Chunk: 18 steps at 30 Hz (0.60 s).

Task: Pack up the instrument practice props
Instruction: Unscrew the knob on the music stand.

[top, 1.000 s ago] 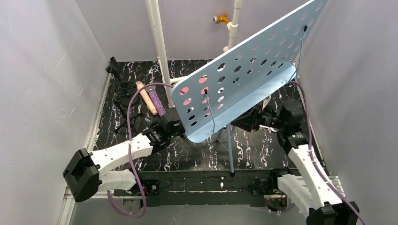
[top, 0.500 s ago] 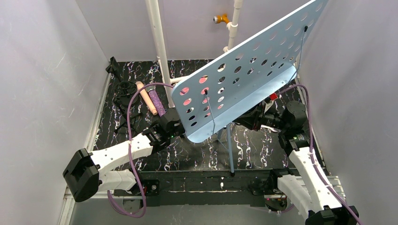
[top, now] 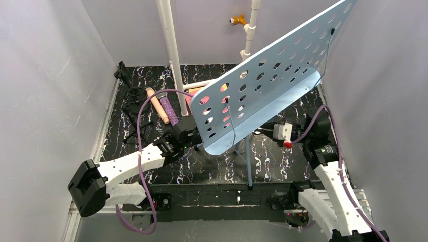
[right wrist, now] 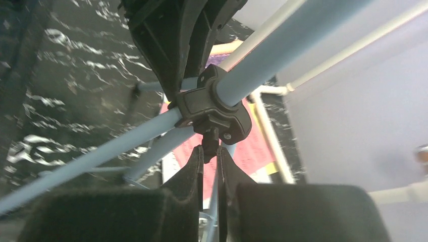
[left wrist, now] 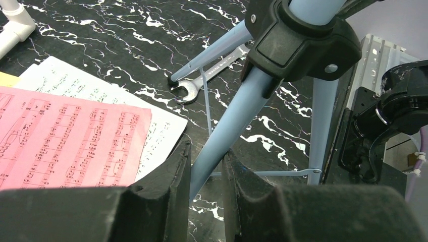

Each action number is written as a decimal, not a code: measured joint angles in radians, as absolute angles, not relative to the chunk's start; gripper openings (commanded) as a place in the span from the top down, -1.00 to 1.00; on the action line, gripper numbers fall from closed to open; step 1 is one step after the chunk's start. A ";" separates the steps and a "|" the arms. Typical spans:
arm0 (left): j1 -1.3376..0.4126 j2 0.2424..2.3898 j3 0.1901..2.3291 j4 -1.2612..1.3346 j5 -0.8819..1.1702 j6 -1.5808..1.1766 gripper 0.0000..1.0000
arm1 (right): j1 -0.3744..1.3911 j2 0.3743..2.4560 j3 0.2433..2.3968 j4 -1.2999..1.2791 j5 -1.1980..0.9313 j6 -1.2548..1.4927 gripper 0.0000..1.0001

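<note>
Because the music stand [top: 262, 91], upright in the middle of the desk [top: 202, 166], looks light but stiff and top-heavy (thin tubes under a broad tilted plate), it wants holding low: left pincer [left wrist: 206, 157] clamped on a leg [left wrist: 222, 126], right pincer [right wrist: 209, 154] pinched nearly shut on the hub's knob [right wrist: 210, 138].

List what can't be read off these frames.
- Top view: left claw and most sheet music hidden under the music rack panel.
- Right wrist view: blurred; unclear whether the right claw actually pinches the tab under the rack's collar.
- Left wrist view: wrench far end hidden behind that collar.
- Top view: black mic tripod too dark against the table to outline.
</note>
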State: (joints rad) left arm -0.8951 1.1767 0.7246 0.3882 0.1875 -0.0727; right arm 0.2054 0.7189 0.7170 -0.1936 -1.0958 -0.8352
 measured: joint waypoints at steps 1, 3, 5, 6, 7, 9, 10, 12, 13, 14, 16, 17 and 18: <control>-0.896 1.177 0.725 0.389 0.189 -0.076 1.00 | 0.206 0.712 0.717 -0.209 -1.096 -0.896 0.84; -0.896 1.177 0.725 0.391 0.192 -0.080 1.00 | 0.210 0.699 0.717 -0.247 -1.095 -1.052 0.56; -0.896 1.177 0.725 0.394 0.195 -0.084 1.00 | 0.213 0.685 0.717 -0.288 -1.091 -1.191 0.25; -0.896 1.177 0.725 0.395 0.196 -0.086 1.00 | 0.215 0.679 0.716 -0.306 -1.088 -1.244 0.14; -0.896 1.177 0.725 0.393 0.196 -0.087 1.00 | 0.217 0.673 0.715 -0.325 -1.086 -1.280 0.06; -0.896 1.177 0.725 0.389 0.200 -0.090 1.00 | 0.217 0.666 0.714 -0.359 -1.074 -1.278 -0.06; -0.896 1.177 0.725 0.389 0.203 -0.091 1.00 | 0.217 0.664 0.715 -0.367 -1.067 -1.253 -0.11; -0.896 1.179 0.725 0.389 0.208 -0.091 1.00 | 0.216 0.655 0.715 -0.389 -1.046 -1.197 -0.21; -0.896 1.180 0.727 0.389 0.211 -0.092 1.00 | 0.216 0.649 0.715 -0.405 -1.031 -1.156 -0.26; -0.896 1.182 0.728 0.389 0.215 -0.093 1.00 | 0.216 0.641 0.715 -0.411 -1.021 -1.126 -0.30; -0.896 1.184 0.729 0.390 0.222 -0.096 1.00 | 0.216 0.612 0.695 -0.397 -0.994 -1.019 -0.40; -0.896 1.184 0.730 0.390 0.225 -0.097 1.00 | 0.216 0.598 0.672 -0.374 -0.980 -0.954 -0.45; -0.896 1.186 0.731 0.389 0.227 -0.097 1.00 | 0.216 0.585 0.650 -0.352 -0.970 -0.901 -0.48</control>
